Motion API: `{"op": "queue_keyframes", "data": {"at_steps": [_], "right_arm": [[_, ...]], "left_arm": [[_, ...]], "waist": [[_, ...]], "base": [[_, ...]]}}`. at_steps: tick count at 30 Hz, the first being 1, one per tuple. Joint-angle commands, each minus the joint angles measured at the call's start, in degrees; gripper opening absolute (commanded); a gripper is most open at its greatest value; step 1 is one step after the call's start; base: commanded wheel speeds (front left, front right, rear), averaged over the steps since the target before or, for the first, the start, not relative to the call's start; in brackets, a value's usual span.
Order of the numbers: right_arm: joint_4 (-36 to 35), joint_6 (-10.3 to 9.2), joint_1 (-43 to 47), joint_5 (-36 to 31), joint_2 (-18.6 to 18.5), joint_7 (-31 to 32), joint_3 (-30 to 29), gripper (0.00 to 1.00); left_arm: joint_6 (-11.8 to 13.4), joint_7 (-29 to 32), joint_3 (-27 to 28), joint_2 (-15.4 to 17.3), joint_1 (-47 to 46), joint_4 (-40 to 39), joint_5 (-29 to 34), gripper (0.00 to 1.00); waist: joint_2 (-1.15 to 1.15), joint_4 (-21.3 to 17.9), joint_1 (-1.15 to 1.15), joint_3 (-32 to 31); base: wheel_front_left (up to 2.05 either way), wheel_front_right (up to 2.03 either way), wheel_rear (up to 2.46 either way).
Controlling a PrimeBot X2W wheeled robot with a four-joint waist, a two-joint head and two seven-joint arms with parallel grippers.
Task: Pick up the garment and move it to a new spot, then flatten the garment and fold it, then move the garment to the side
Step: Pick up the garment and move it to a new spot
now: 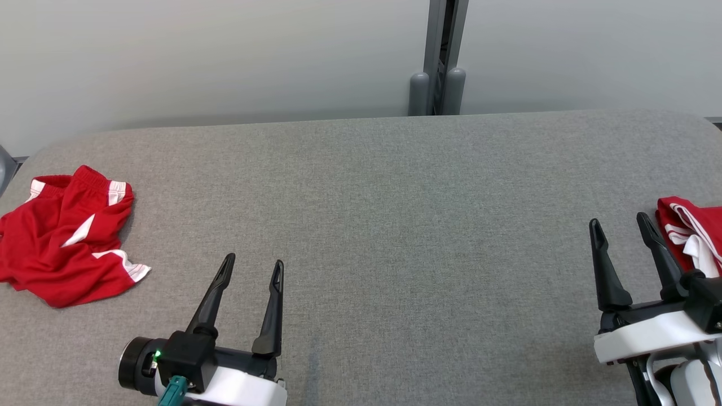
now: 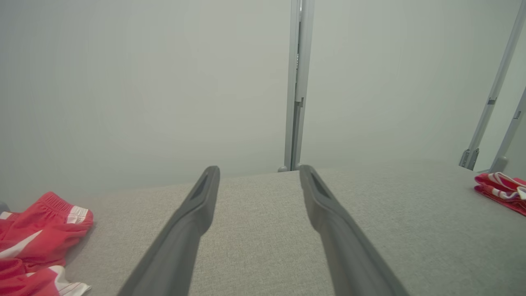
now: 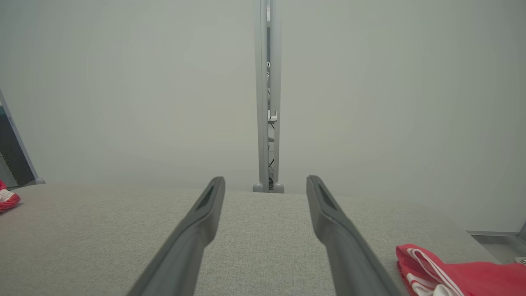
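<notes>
L gripper [image 1: 253, 260] and R gripper [image 1: 617, 219] both empty, fingers apart. Your crumpled shorts [image 1: 62, 248] lie untouched far left; folded garment [image 1: 691, 234] sits at right. Pickup, flatten, fold prob. all to do.

No legible text, labels, brands or numbers in any view. The crumpled red garment [image 1: 56, 248] shows white stripes, no readable print.
</notes>
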Motion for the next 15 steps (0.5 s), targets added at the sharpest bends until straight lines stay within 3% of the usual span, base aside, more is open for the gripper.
{"op": "queue_keyframes", "data": {"at_steps": [1,9,15], "right_arm": [[0.00,-0.01,0.57,0.16,-0.37,-0.31,-0.20,1.00],[-0.22,-0.01,0.56,0.62,-0.37,-0.31,0.08,1.00],[-0.30,-0.01,0.91,1.22,-0.55,-0.31,1.37,1.00]], "left_arm": [[0.37,-0.01,0.03,0.17,-0.14,0.12,-0.39,1.00],[0.30,-0.01,-0.39,0.18,-1.01,0.03,-0.33,1.00],[0.47,-0.01,-0.66,0.17,-1.63,-0.06,-0.44,1.00]], "waist": [[0.00,0.01,0.00,0.03],[0.00,0.94,0.00,0.72],[0.00,4.34,0.00,1.11]], "base": [[0.00,0.00,0.00],[0.00,0.00,0.00],[0.00,0.00,0.00]]}}
